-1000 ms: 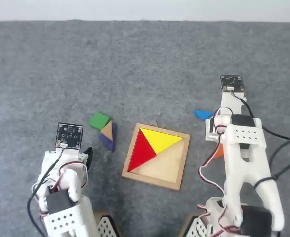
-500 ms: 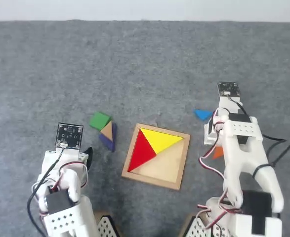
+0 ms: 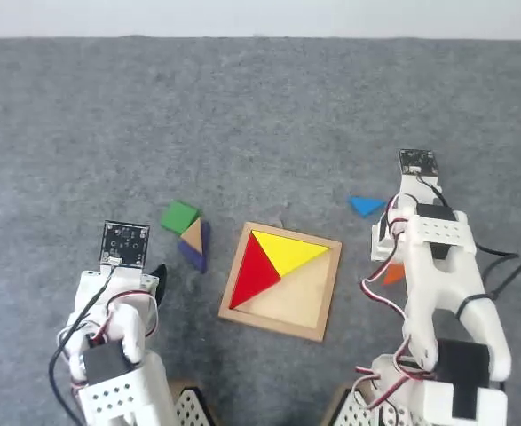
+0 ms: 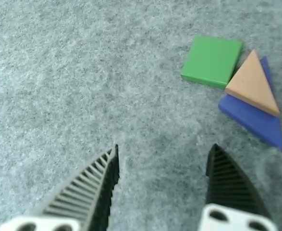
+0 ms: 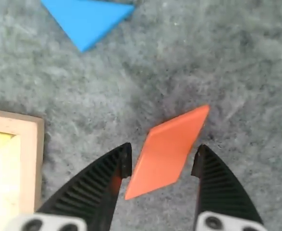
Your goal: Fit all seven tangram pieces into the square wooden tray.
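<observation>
Grey felt covers the counter. Since a second ago the right arm's wrist has drawn slightly back toward its base; the pieces, the tray and the left arm are unchanged. The right gripper (image 5: pixel 163 149) hangs with fingers spread either side of the orange parallelogram (image 5: pixel 172 139). That piece lies flat on the felt beside the wooden tray (image 3: pixel 333 282), its long axis slanting along the gap between the fingers. A blue triangle (image 3: pixel 365 205) lies near it. A red triangle (image 3: pixel 253 271) and a yellow triangle (image 3: pixel 288 251) sit in the tray. The left gripper (image 4: pixel 164 150), fingers spread, hovers over bare felt near a green square (image 4: pixel 212 61), a tan triangle (image 4: pixel 252 84) and a dark blue piece (image 4: pixel 253 120).
</observation>
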`<state>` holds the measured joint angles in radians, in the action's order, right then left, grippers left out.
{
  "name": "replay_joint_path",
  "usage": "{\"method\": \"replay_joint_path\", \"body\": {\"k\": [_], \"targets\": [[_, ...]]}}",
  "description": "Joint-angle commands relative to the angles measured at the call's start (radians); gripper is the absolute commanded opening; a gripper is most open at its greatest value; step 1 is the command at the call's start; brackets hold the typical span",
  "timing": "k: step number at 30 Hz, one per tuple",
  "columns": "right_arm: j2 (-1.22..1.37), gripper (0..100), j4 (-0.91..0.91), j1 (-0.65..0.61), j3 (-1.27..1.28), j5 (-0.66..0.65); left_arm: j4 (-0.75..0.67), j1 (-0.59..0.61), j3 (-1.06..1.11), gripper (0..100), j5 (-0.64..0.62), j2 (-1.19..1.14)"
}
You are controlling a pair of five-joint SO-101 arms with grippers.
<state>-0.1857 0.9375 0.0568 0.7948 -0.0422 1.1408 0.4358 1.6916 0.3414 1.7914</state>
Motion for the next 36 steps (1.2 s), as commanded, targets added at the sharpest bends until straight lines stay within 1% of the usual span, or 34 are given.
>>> {"method": "replay_joint_path", "body": {"k": [1,9,15,22,26,31,33,36], "targets": [[0.035,22.4,-0.015,0.010,-0.014,0.011,-0.003,0.000,-0.007,28,0.011,-0.005],[0.130,21.8,-0.013,0.010,-0.060,0.009,-0.003,0.000,-0.007,28,0.011,-0.005],[0.134,11.3,-0.031,0.007,-0.061,0.008,-0.003,0.000,-0.007,28,0.011,-0.005],[0.131,7.5,-0.031,0.008,-0.061,0.006,-0.003,0.000,-0.007,28,0.011,-0.005],[0.128,6.6,0.027,-0.004,-0.072,0.006,-0.003,0.000,-0.007,28,0.011,-0.005],[0.127,2.4,0.082,-0.024,-0.109,0.009,-0.003,0.000,-0.007,28,0.011,-0.005],[0.102,0.6,0.111,-0.041,-0.120,0.014,-0.003,0.000,-0.007,28,0.011,-0.005],[0.022,0.7,0.139,-0.079,-0.117,0.014,-0.003,0.000,-0.007,28,0.011,-0.005]]}}
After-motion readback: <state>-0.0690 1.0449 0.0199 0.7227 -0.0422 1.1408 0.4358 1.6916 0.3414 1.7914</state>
